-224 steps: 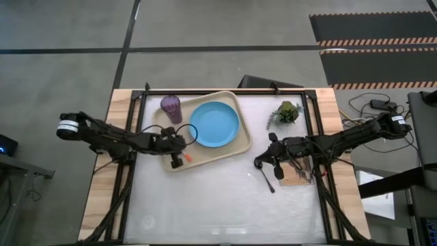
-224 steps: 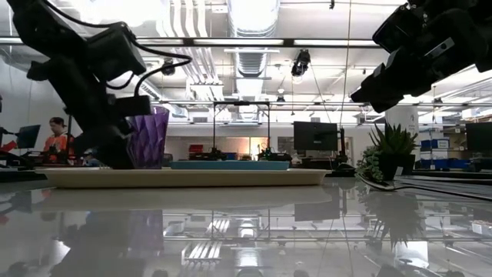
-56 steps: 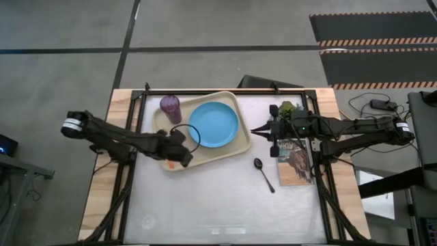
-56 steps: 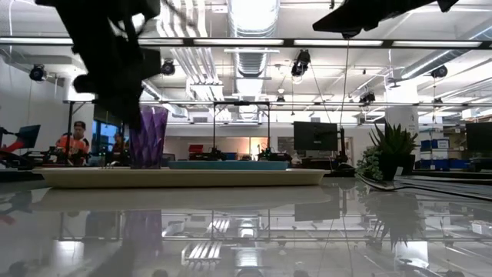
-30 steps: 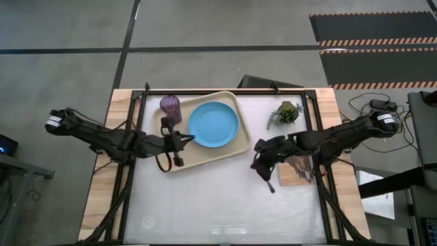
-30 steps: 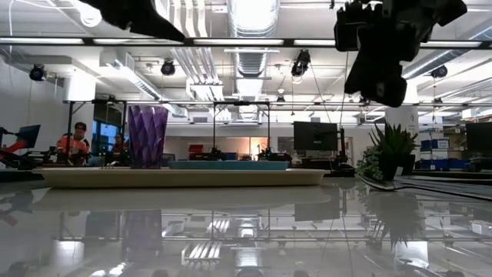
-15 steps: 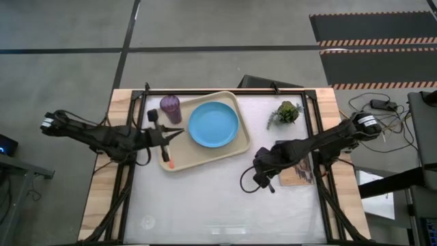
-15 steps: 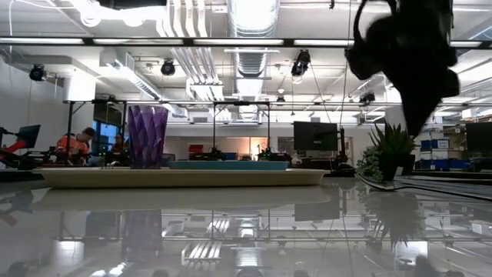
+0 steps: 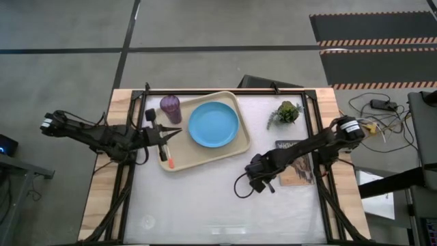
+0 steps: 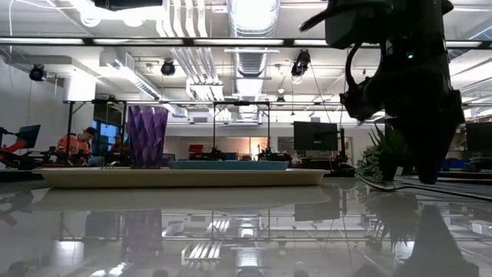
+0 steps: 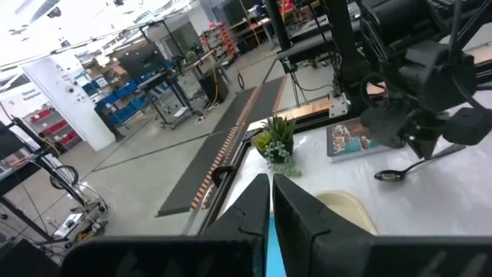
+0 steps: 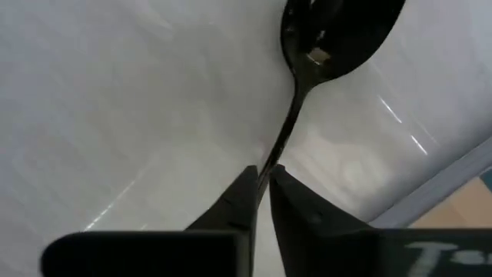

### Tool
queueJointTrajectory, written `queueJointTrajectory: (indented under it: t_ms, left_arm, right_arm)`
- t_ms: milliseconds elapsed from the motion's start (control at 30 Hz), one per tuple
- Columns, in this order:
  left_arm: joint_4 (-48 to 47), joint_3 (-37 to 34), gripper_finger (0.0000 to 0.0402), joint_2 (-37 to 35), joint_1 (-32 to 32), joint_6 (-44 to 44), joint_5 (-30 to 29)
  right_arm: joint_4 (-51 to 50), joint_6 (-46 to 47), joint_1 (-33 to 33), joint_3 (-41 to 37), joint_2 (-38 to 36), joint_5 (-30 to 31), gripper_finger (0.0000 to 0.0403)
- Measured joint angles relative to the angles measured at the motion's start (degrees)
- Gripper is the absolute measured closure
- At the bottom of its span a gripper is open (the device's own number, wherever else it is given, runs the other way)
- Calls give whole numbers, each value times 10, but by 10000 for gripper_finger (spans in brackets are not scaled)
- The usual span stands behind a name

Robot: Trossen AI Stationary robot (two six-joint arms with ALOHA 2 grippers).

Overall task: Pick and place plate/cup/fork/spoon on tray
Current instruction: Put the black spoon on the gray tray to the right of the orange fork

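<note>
**Spoon not yet gripped on the bench, beside the tray**

The spoon lies on the white bench, off the tray and just beside the picture book. The right gripper is down over it; in the right wrist view its two fingers are nearly together above the thin handle, with the oval bowl pointing away from them.

On the tray, the light-blue plate sits in the middle, the purple cup stands upright in the far left corner, and the fork lies near the left rim, its orange handle end showing.

The left gripper hangs over the tray's left edge between cup and fork; its fingers are closed together and hold nothing. The potted plant stands at the far right of the bench.
</note>
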Motion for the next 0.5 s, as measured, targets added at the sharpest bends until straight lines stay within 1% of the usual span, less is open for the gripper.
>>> queueJointTrajectory:
  t_ms: [133,333,400,500]
  left_arm:
    - [0,0,402,1,0,4,0]
    - [0,0,402,0,0,20,0]
    - [0,0,402,0,0,20,0]
    - [1,0,402,0,0,20,0]
  right_arm:
    - [0,13,0,0,9,3,333]
    - [2,11,0,-2,10,37,262]
    - [6,10,0,-3,12,46,248]
    - [6,18,1,-10,12,63,239]
